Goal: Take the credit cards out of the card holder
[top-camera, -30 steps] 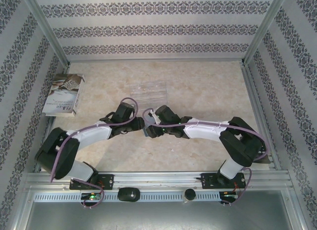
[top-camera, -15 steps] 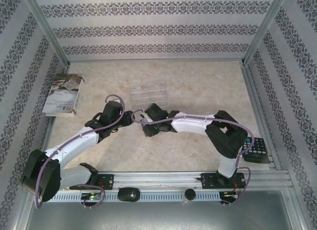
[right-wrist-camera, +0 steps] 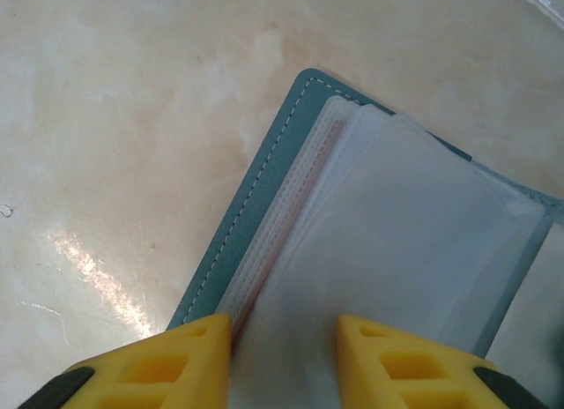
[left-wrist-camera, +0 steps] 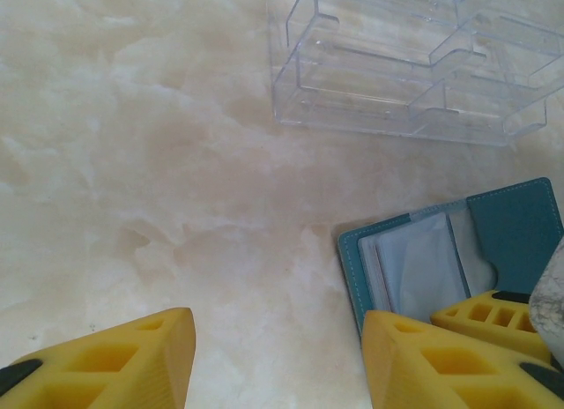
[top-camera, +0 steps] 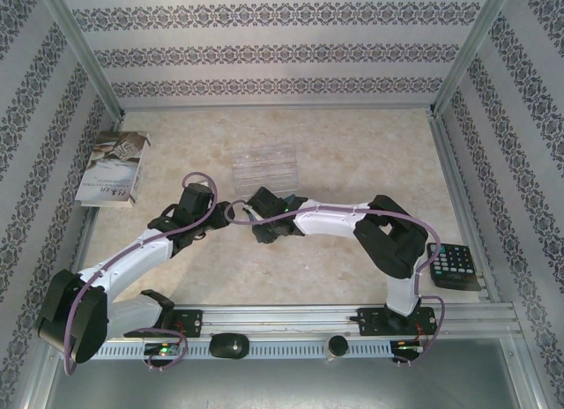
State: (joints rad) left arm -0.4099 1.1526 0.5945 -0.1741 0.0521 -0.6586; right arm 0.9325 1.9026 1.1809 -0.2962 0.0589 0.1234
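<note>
With left gripper [left-wrist-camera: 278, 343] part open and right gripper [right-wrist-camera: 284, 338] closing, the holder [right-wrist-camera: 256, 206] should be pinned by the left while one card [right-wrist-camera: 280, 233], not its sleeve [right-wrist-camera: 414, 237], is pinched.

Card holder [left-wrist-camera: 515, 233] just before the tray [top-camera: 264, 167]; booklet [top-camera: 113, 168] well left, calculator [top-camera: 452, 265] well right
</note>
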